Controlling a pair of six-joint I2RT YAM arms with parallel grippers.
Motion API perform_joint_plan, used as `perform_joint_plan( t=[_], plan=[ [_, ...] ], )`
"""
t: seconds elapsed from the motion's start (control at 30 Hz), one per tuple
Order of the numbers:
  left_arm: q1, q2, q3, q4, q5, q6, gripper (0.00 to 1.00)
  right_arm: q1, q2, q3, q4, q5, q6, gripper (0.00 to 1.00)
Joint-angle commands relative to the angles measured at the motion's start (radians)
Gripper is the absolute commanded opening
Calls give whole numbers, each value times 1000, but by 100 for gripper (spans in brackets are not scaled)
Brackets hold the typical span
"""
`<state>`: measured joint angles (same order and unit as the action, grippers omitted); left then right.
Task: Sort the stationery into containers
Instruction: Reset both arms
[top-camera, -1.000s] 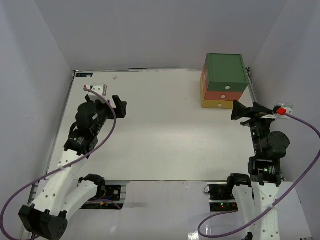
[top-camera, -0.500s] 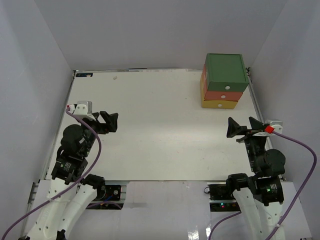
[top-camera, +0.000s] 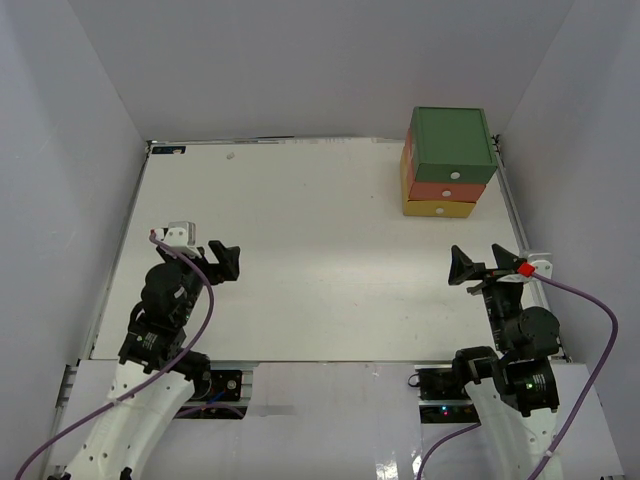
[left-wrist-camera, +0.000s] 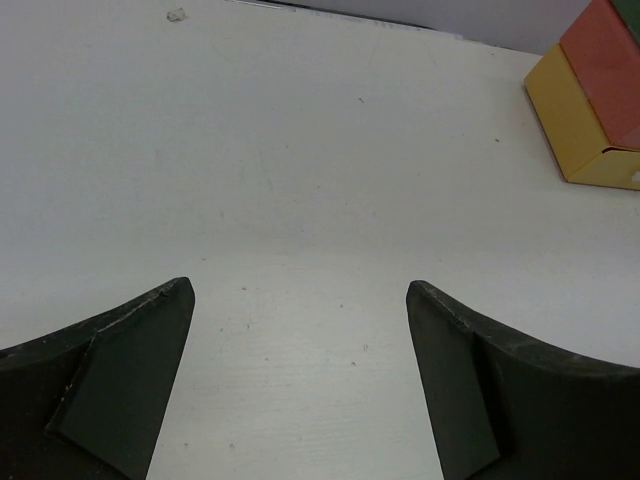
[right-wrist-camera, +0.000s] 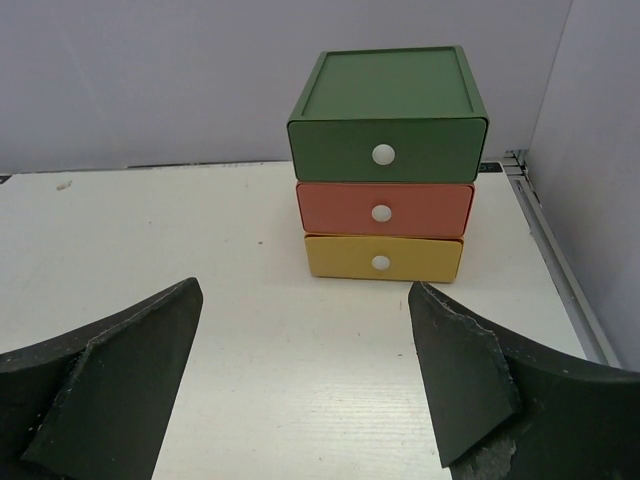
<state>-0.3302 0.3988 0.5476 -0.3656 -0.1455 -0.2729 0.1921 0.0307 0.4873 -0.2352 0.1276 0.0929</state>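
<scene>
Right wrist view: right gripper (right-wrist-camera: 305, 295) gapes empty, facing the shut stacked drawers (right-wrist-camera: 430, 212); left gripper (left-wrist-camera: 300, 290) spread wide too. Risk: a clumsy knob (right-wrist-camera: 381, 212) tug could drag the whole stack.

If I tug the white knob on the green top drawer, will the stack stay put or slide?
The green top drawer looks like light plastic, so it would probably slide on the smooth white table rather than open. It seems to sit about flush with the orange-red drawer and yellow drawer, but it may tip. The small round white knob looks slippery.
</scene>
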Motion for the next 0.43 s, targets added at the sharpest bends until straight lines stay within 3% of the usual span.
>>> perform_joint_plan(
  t=[0.0,0.4],
  plan=[
    [-1,6,-3,39,-26,8,98,6,0,-6,54,-8,-21,90],
    [0,35,-8,39,-5,15,98,6,6,-10,62,-14,-19,90]
  ],
)
